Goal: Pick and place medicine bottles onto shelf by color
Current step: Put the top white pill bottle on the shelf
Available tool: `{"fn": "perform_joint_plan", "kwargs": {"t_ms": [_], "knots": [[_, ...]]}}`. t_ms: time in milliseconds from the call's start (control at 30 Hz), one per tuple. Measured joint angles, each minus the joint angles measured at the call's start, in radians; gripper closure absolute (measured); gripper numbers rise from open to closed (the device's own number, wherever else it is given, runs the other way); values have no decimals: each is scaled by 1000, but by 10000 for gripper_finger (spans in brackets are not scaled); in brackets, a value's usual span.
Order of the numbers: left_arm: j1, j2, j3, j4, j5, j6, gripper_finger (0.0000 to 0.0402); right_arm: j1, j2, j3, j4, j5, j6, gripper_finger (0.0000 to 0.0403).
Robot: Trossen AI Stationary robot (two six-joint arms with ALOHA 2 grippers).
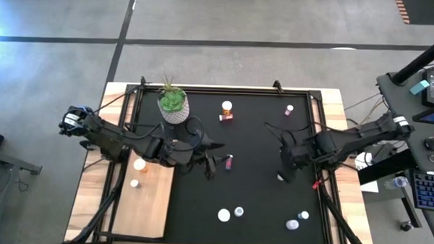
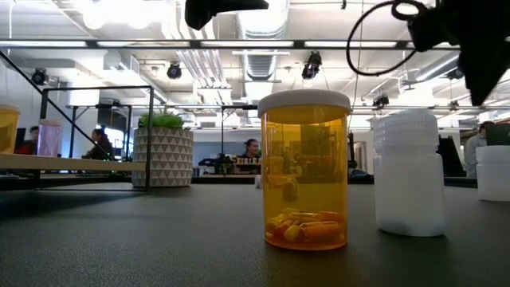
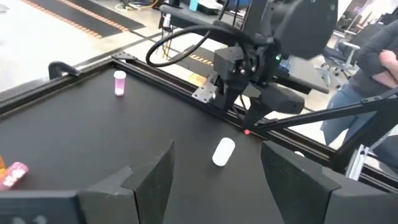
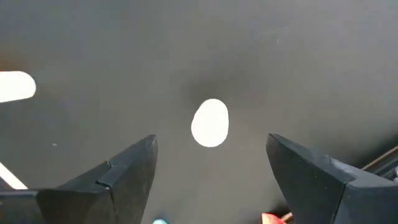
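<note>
Progress — we counted two bottles (image 1: 139,165) on the shelf (image 1: 145,206), perhaps eight left | right tool (image 4: 211,163) wide over a white bottle (image 4: 210,123) | left tool (image 3: 217,177) open, empty

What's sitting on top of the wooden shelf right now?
Two bottles stand on the shelf: an orange bottle at its far end and a white-capped bottle just nearer. The left arm covers the shelf's far right corner, so anything there is hidden.

Two bottles on shelf (image 1: 143,199), about eight bottles on black mat (image 1: 252,159), one potted plant (image 1: 173,104)
</note>
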State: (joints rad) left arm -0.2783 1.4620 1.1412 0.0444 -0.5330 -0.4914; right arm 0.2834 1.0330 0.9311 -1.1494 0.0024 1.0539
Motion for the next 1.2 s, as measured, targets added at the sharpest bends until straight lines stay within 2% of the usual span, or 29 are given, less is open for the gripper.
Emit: {"fn": "perform_joint_plan", "kwargs": {"t_ms": [300,500,700,833,1200], "knots": [[-3,5,-3,-1,6,-26,178,58,152,-37,41,21,80,113],[-5,5,-3,0,8,-27,178,64,245,-37,63,22,13,113],[-9,5,-3,0,9,-29,178,64,286,-65,100,22,-44,119],[-12,5,-3,0,9,-29,178,64,298,-85,138,23,-44,146],[-12,5,-3,0,11,-54,178,64,292,-86,162,16,-17,263]]}}
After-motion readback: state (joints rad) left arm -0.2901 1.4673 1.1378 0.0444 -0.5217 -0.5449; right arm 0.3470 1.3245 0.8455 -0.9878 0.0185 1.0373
